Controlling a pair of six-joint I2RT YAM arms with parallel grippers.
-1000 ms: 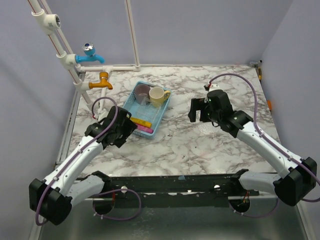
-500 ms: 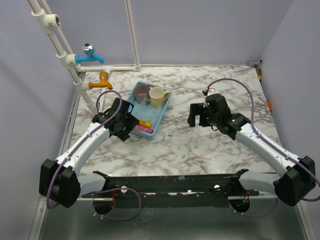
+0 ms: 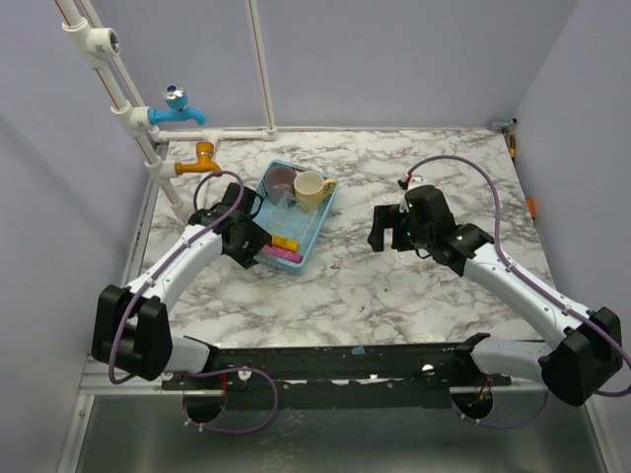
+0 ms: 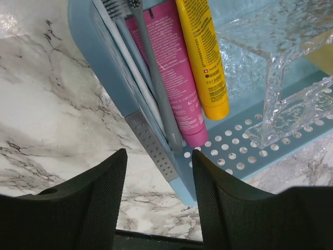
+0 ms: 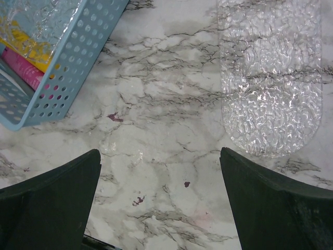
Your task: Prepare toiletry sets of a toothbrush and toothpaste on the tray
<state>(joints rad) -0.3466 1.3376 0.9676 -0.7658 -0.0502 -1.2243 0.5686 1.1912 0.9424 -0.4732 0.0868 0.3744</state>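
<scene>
A blue perforated basket (image 3: 314, 225) holds a yellow toothpaste tube (image 4: 204, 57) and a magenta-pink toothpaste tube (image 4: 171, 73) side by side. A grey toothbrush (image 4: 156, 88) and a white toothbrush (image 4: 124, 54) lie along the basket's wall next to the pink tube. My left gripper (image 4: 158, 205) is open and empty, just over the basket's near corner (image 3: 254, 244). My right gripper (image 5: 161, 203) is open and empty over bare marble (image 3: 385, 229). A clear textured oval tray (image 5: 268, 78) lies flat on the marble just beyond the right gripper. Both tubes show through the basket wall in the right wrist view (image 5: 23, 62).
A mauve cup (image 3: 281, 180) and a cream mug (image 3: 312, 185) stand at the basket's far end. A clear textured glass piece (image 4: 270, 78) sits inside the basket. A blue tap (image 3: 179, 108) and an orange tap (image 3: 200, 162) stick out from white pipes at the back left.
My left arm has reached forward and its gripper has moved down to the basket's near-left corner. My right gripper has shifted slightly back toward me. Nothing was grasped.
</scene>
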